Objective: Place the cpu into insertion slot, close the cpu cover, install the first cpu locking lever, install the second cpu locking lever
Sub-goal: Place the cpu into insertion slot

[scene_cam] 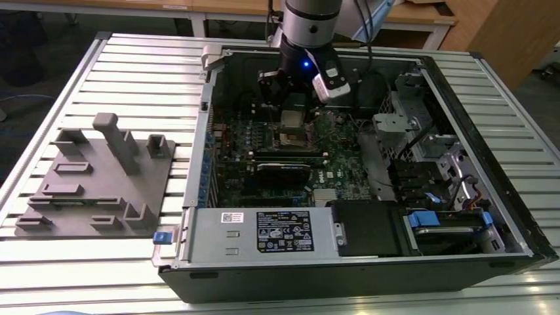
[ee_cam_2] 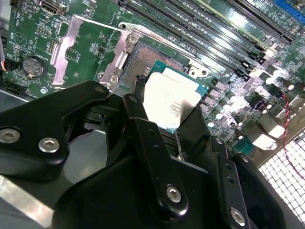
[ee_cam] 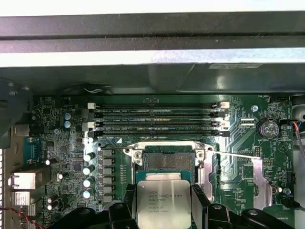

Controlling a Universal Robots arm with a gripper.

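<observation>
Cpu (ee_cam: 164, 202) square, silver-topped, green-edged; gripped in hand (ee_cam: 165, 212) near insertion slot (ee_cam: 164, 160).

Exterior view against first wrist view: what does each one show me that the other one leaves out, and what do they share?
Exterior view: the arm hanging into an open computer case, which sits on a slatted table with a grey tray on the exterior view's left.
First wrist view: the cpu held in the gripper close by the open slot, whose brownish contacts show, plus the memory slots and a coin battery.
Shared: the green motherboard and the slot.
</observation>
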